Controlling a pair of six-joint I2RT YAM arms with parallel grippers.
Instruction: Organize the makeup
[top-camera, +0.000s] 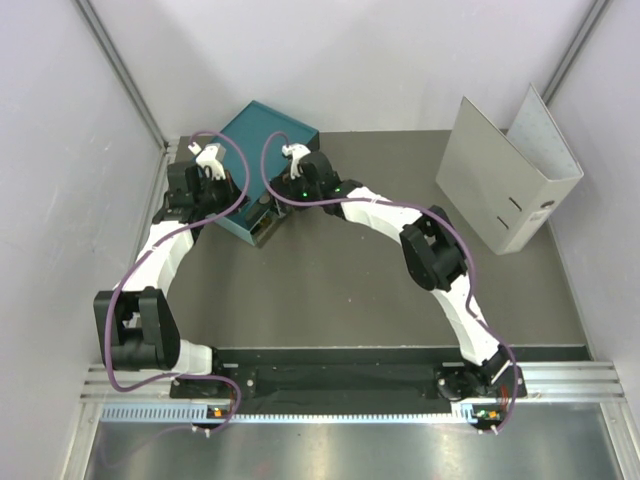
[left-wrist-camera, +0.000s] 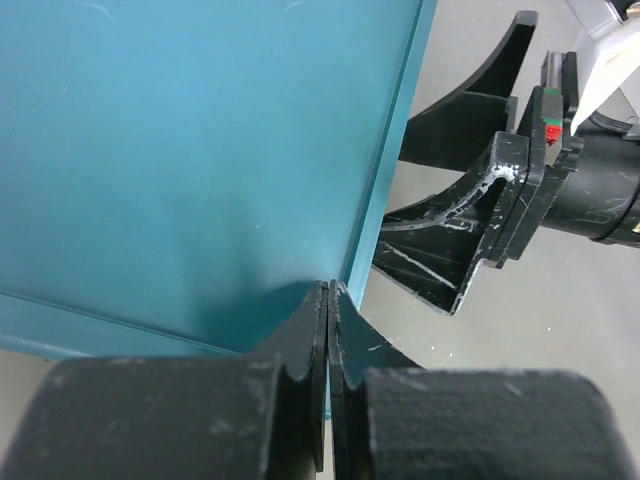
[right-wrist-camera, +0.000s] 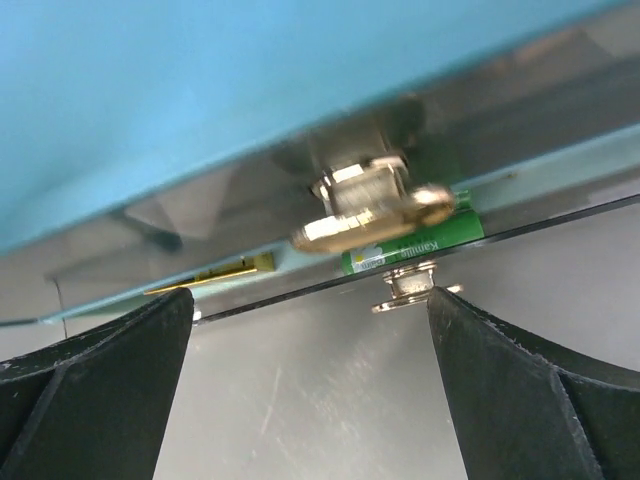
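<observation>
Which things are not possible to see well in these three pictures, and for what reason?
1) Top view: the left arm and the right arm cover the front of the teal box, so the makeup inside cannot be counted.
2) Right wrist view: through the clear drawer, only part of a green tube and a gold strip show; the knob is blurred.
3) Left wrist view: the box wall fills the picture behind the shut left pincer; no makeup shows.

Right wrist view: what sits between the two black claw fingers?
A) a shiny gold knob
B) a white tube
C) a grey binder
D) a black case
A: a gold knob on the teal box's clear drawer lies between the open right claw's fingers, with a green tube behind it.
</observation>
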